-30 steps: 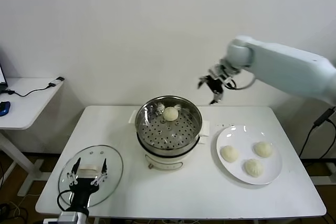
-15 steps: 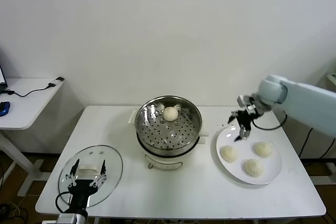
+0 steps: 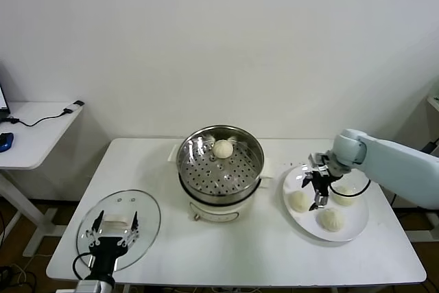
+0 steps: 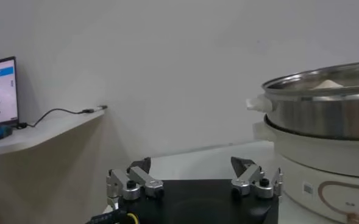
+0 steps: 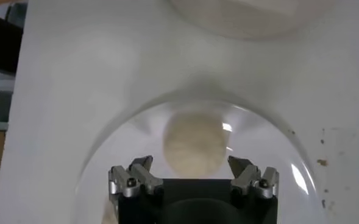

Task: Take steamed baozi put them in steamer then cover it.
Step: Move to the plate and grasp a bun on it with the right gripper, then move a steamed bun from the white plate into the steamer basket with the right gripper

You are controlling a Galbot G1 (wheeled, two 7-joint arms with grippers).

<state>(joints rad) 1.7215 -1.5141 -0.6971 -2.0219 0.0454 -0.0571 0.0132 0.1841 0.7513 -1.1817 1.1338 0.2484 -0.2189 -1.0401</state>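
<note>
Steamed baozi, small round cream-white dough buns, are sitting split between two places: one (image 3: 223,148) is already lying on the perforated floor of the round shiny stainless-steel steamer (image 3: 199,169), while three are waiting on the flat white round plate (image 3: 296,180) at the robot's right side of the white table (image 3: 260,252). Over that plate the right gripper (image 3: 315,189) is hanging with its fingers spread wide and empty, lined up with the nearest bun (image 5: 194,144), so a second transfer is likely beginning. Covering is not yet done, since the round clear glass cover (image 3: 147,219) is lying on the table beside the steamer, where the left gripper (image 3: 115,230) is waiting over it with fingers spread.
</note>
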